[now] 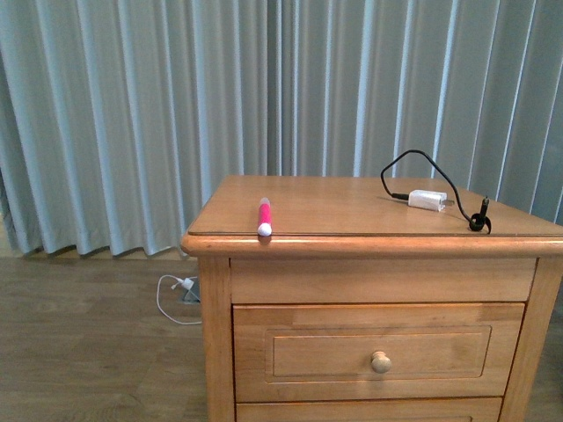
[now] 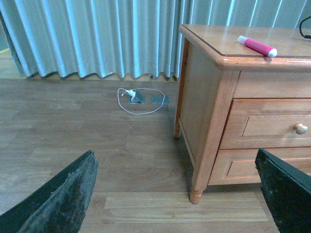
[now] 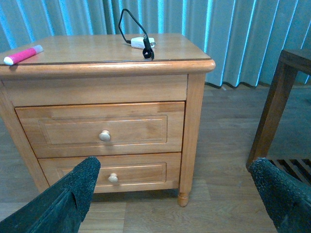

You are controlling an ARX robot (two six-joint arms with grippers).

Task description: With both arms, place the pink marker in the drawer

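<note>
While left gripper (image 2: 175,155) and right gripper (image 3: 173,164) gape wide, empty, the drawer (image 1: 299,352) wants pulling straight by its knob (image 1: 381,361) before the pink marker (image 1: 264,214) moves.

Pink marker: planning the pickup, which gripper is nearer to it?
Left, probably. The left gripper hangs low off the cabinet corner where the pink marker lies; the right gripper faces the drawer, further from it.

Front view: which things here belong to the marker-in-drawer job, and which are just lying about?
For the job: pink marker, on the cabinet top; upper drawer, shut; its knob.
Lying about: white charger and black cable; lower drawer; white cord on the floor.
</note>
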